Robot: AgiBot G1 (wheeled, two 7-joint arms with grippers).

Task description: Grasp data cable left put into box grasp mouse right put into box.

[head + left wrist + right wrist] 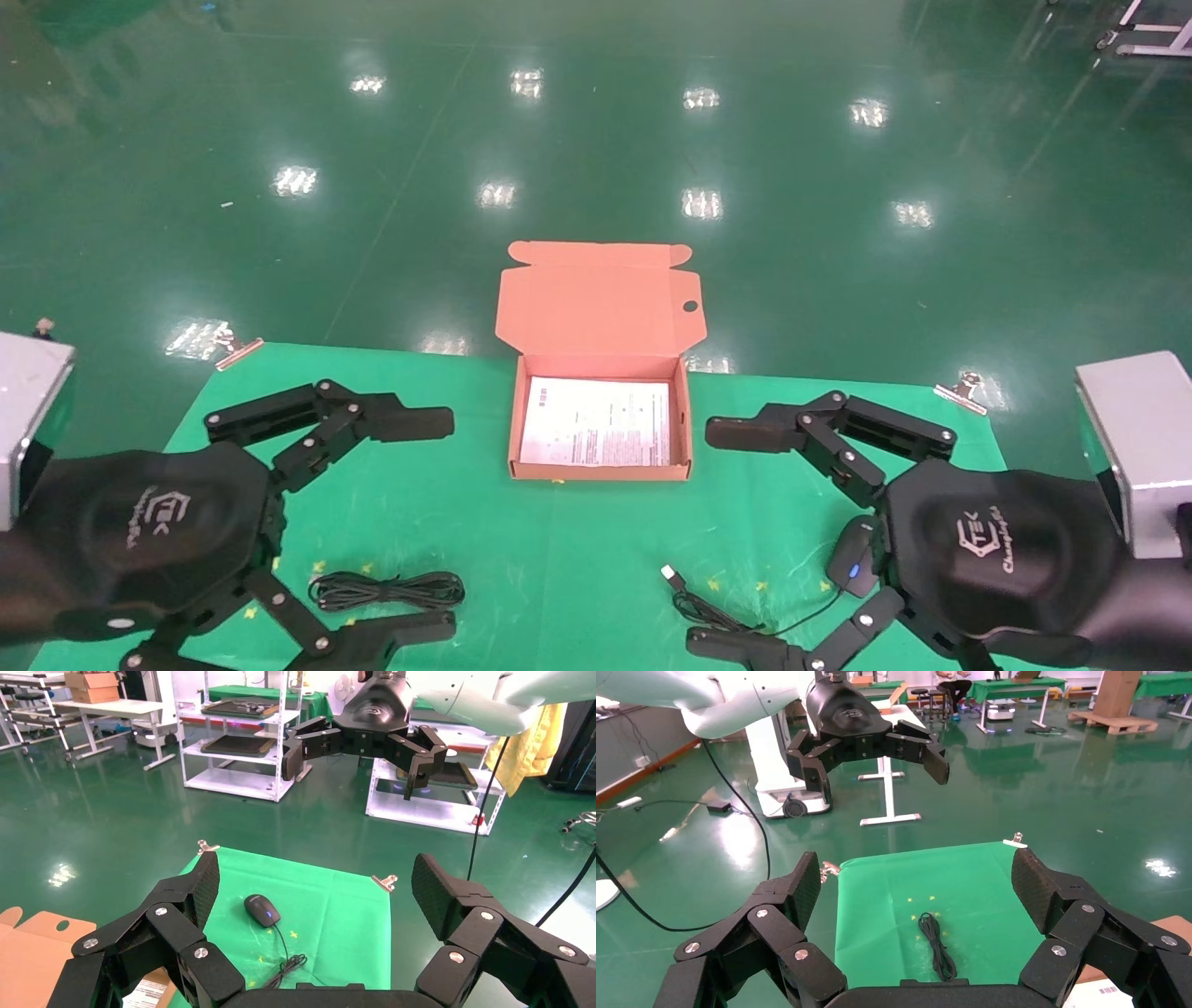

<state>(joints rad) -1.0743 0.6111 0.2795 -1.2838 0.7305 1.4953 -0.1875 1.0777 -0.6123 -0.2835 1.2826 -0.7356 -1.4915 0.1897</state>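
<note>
The thin black data cable [386, 590], a long oval bundle of loops, lies on the green cloth [559, 550] to the near left of the flat salmon-orange cardboard box [601, 463]. The box stands open, flap lid up, a white printed leaflet [596, 421] inside. To its near right sits the small black mouse [853, 555] with its blue light and silver USB plug [670, 576]. The left gripper [430, 525] hovers over the cable, fingers spread wide and empty; the right gripper [726, 538] hangs likewise over the mouse's cord.

The salmon-orange cardboard box [601, 447] sits mid-bench [559, 559], a white printed leaflet [596, 421] inside. The thin black data cable bundle [386, 589] lies nearer, left; the small black computer mouse [852, 556] right.
</note>
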